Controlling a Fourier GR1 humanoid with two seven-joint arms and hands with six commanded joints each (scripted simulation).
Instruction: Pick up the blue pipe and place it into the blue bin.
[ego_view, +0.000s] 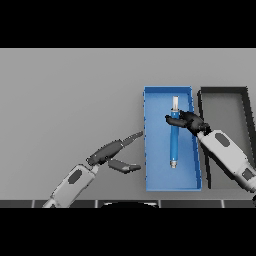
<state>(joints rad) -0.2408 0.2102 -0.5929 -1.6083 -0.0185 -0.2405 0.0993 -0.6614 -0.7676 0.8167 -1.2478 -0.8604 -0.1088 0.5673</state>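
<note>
Holding the pipe (173, 137) lengthwise over the bin (155, 150), the right hand (189, 120) is pinching its upper part. Releasing it well means lowering until it is lying flat inside the walls. The left hand (112, 152) is idling, fingers spread, beside the bin.

Right hand (189, 120) with fingers curled, arm reaching in from lower right, left hand (112, 152) spread open
</note>
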